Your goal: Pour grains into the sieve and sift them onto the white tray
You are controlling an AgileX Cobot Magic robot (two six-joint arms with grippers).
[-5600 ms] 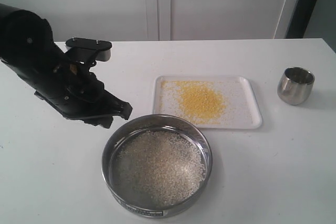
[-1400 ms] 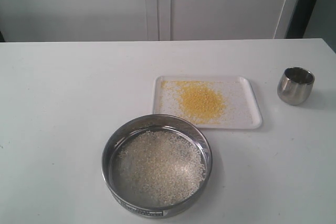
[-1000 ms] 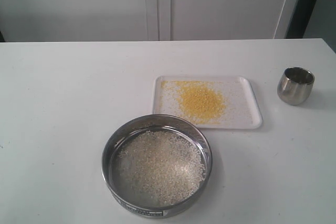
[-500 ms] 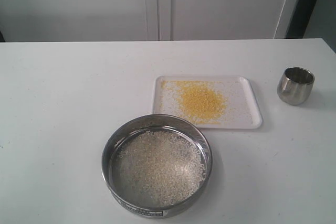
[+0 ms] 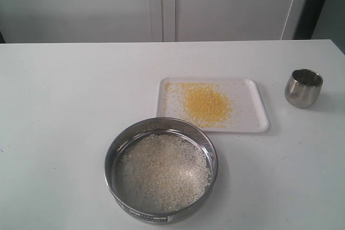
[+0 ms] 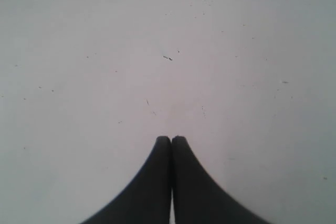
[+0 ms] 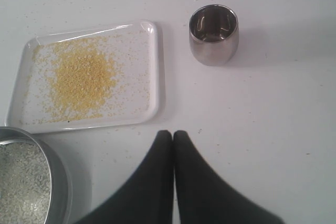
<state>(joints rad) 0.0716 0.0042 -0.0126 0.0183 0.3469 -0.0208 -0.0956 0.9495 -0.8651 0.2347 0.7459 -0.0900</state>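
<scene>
Counter (image 5: 64,106): white, flat, finely speckled. Its far edge runs straight along a pale panelled wall (image 5: 226,4), and its far right corner shows beside a dark vertical strip. A broad white stretch of counter lies to the left of the task items, with a narrower one between the tray and the cup.

Sieve (image 5: 135,211): round steel ring, upright, at the near middle of the counter, with its label (image 5: 153,218) on the near rim. Whitish grains (image 5: 164,171) are spread over the mesh.

White tray (image 5: 254,91): flat on the counter just beyond the sieve, offset to the right. The right wrist view shows no gap between the two at the tray's near left corner. Yellow grains (image 5: 205,103) are heaped at its centre, with scattered specks around them.

Steel cup (image 5: 303,87): upright, to the right of the tray and well apart from it.

Right gripper (image 7: 172,134): fingers pressed together and holding nothing, above the counter. The tray's long edge and the cup lie ahead of the tips, apart from them. The sieve rim shows at the corner of that view, off to the side.

Left gripper (image 6: 171,140): fingers pressed together and holding nothing, over speckled counter. Only the counter surface surrounds it.
</scene>
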